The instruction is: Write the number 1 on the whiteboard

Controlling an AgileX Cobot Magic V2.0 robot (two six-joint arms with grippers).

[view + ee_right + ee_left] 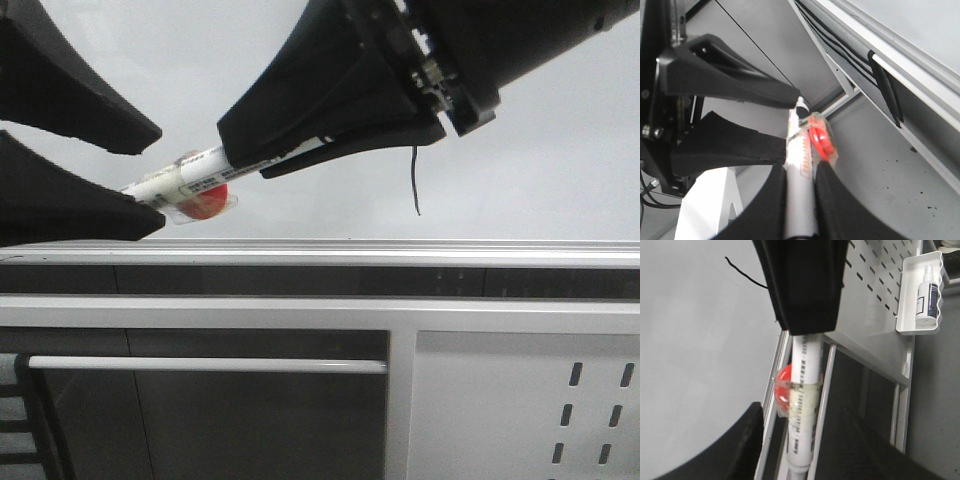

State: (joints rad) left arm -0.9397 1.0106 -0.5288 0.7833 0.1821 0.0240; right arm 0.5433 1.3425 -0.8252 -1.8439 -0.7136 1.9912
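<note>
The whiteboard (pixel 540 150) fills the top of the front view above its silver rail (pixel 400 250). The number 1 (pixel 415 180) is a thin black stroke on it, also in the left wrist view (pixel 745 275). My right gripper (pixel 245 155) is shut on a white marker pen (pixel 190 170) with a red piece (pixel 205 203) taped to it. In the right wrist view its jaws (pixel 800 200) clamp the pen (pixel 800 165). My left gripper (pixel 155 178) is open, with the pen's free end between its fingertips. The pen also shows in the left wrist view (pixel 802 405).
Below the rail run a dark channel and a white frame with a horizontal bar (pixel 200 364). A grey metal panel with slotted holes (pixel 590 410) is at the lower right. In the left wrist view a white tray (pixel 905 315) holds a spray bottle (pixel 927 290).
</note>
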